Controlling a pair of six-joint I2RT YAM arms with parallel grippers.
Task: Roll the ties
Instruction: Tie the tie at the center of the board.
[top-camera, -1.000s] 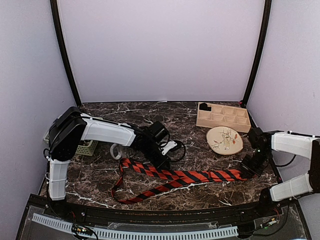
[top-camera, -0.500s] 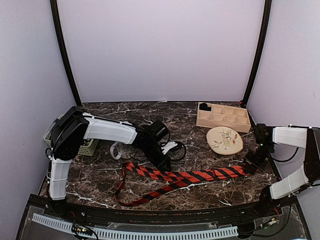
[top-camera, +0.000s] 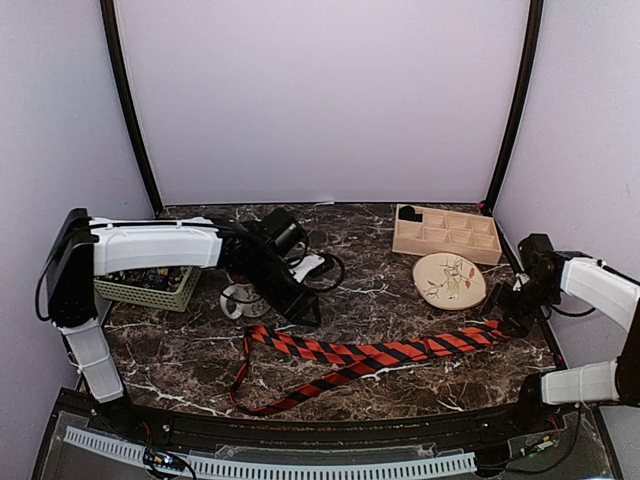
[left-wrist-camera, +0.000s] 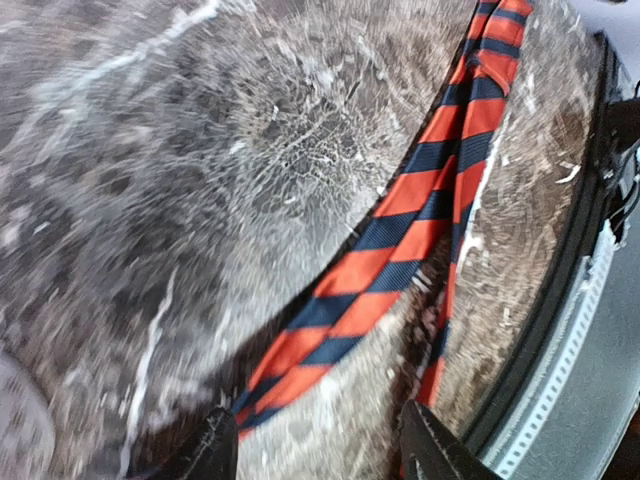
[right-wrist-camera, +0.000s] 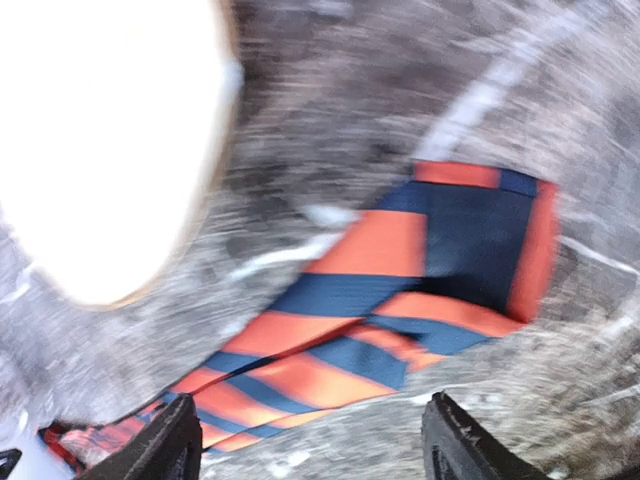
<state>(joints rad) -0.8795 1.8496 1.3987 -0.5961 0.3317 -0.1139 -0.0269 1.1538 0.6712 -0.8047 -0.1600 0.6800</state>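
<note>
Top external view: saw the red-and-black tie (top-camera: 370, 352) lying flat and unrolled across the table (top-camera: 200, 365), with the left gripper (top-camera: 305, 312) just beyond its left part and the right gripper (top-camera: 510, 318) over its right end beside the plate (top-camera: 449, 279). Found both sets of jaws spread and pinching nothing, though, given the wrist-view blur, could not rule out a light touch on the cloth. Judged the rolling not yet begun; reckoned the next move needed a pinch on one end, then a turn over onto itself.
</note>
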